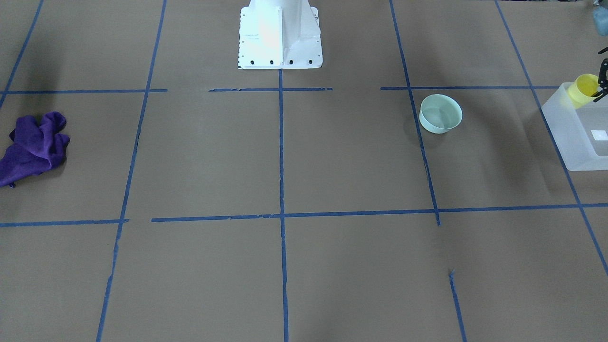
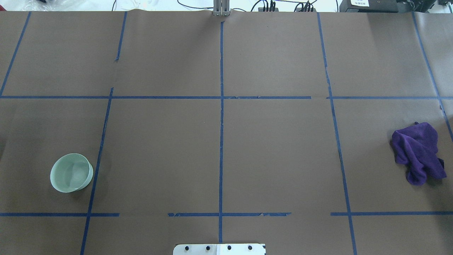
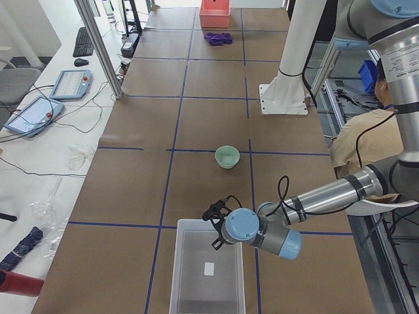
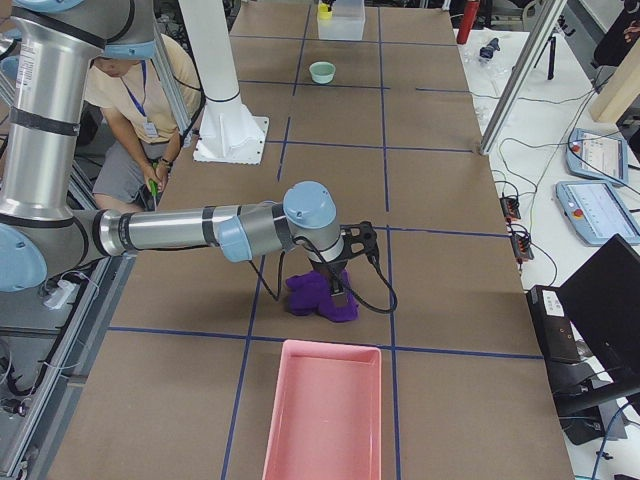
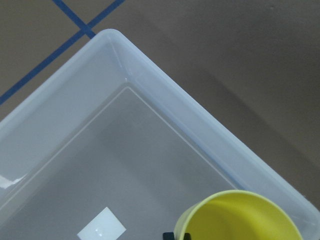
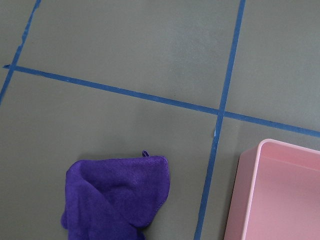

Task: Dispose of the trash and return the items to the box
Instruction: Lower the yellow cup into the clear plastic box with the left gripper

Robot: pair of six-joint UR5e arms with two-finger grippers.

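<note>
My left gripper point(image 1: 601, 86) is shut on the yellow cup point(image 1: 585, 89) and holds it tilted over the near corner of the frosted box point(image 1: 574, 128). In the left wrist view the cup point(image 5: 242, 217) hangs over the box's inside, just within its rim point(image 5: 175, 102). The mint-green bowl point(image 1: 441, 114) stands upright on the table, apart from the box; it also shows in the overhead view point(image 2: 72, 172). My right gripper point(image 4: 348, 268) hovers over the purple cloth point(image 4: 320, 297); it is open.
The purple cloth point(image 2: 419, 152) lies crumpled at the table's right end, next to a pink tray point(image 6: 275, 192). The white robot base point(image 1: 280, 35) stands at the middle of the table's robot side. A person sits behind the robot in the side views.
</note>
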